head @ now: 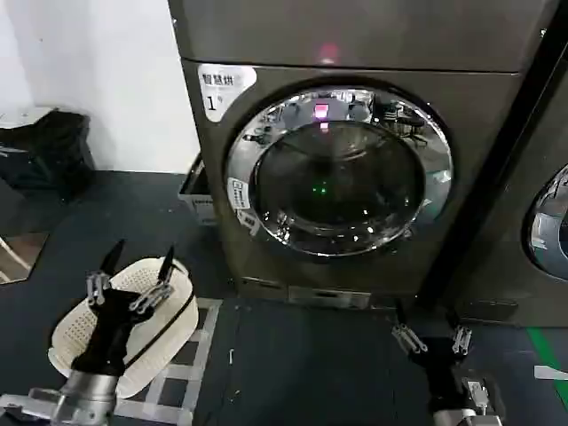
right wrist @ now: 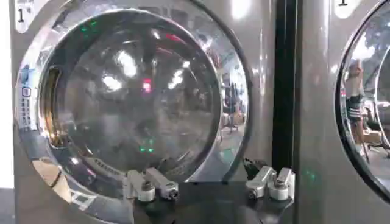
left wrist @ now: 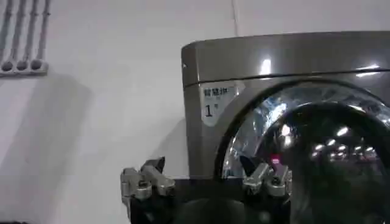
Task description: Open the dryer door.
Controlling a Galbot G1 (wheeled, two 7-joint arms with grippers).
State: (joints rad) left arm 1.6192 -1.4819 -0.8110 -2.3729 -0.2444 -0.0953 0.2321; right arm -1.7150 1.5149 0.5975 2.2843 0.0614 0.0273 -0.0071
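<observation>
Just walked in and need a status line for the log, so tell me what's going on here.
A two-armed robot faces the dryer, a dark front-loader with a "1" sticker. The dryer door, chrome-ringed with dark glass, sits shut and flush against the machine. Neither arm touches it. The left gripper hovers open low on the left, above a white basket on the floor. The right gripper is open too, low in front of the machine. A second machine stands at the right. Opening has not started.

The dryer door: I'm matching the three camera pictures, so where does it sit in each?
Head view: dryer door shut, centre, beyond both grippers.
Left wrist view: its chrome rim at the right edge.
Right wrist view: it covers the left half.
Shared landmark: the white "1" sticker.
</observation>
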